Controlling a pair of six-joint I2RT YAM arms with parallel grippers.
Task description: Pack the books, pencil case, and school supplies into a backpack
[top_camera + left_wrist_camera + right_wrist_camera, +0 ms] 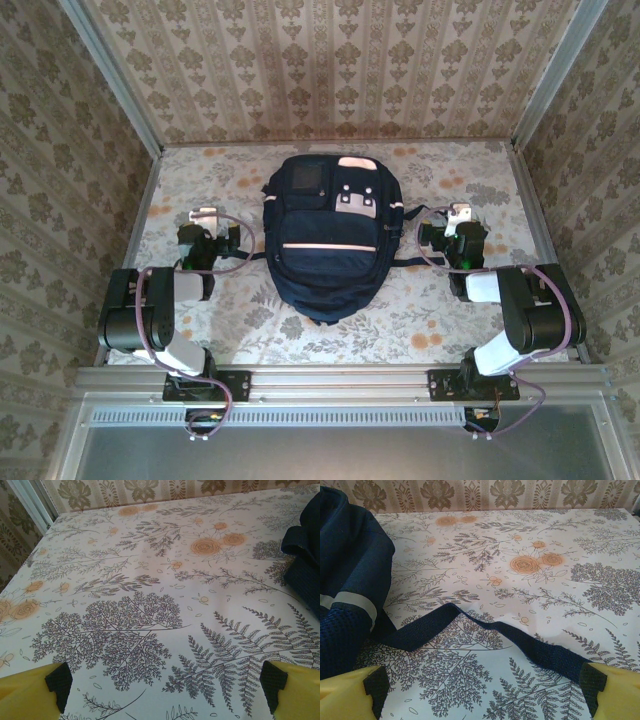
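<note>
The navy backpack [325, 235] lies flat in the middle of the table, front side up, with a pale stripe and grey patches. Its edge also appears at the right of the left wrist view [305, 555] and at the left of the right wrist view [350, 570]. My left gripper [207, 218] hovers to its left, open over bare cloth [165, 685]. On the other side my right gripper [458, 215] is open too [485, 685], with a dark backpack strap [520, 640] lying on the table just ahead of its fingers. Books, pencil case and school supplies are out of view.
A floral tablecloth [420, 320] covers the table. Wallpapered walls [330, 70] and metal frame posts [110, 75] close it in at the back and sides. An aluminium rail [340, 382] carries both arm bases at the near edge.
</note>
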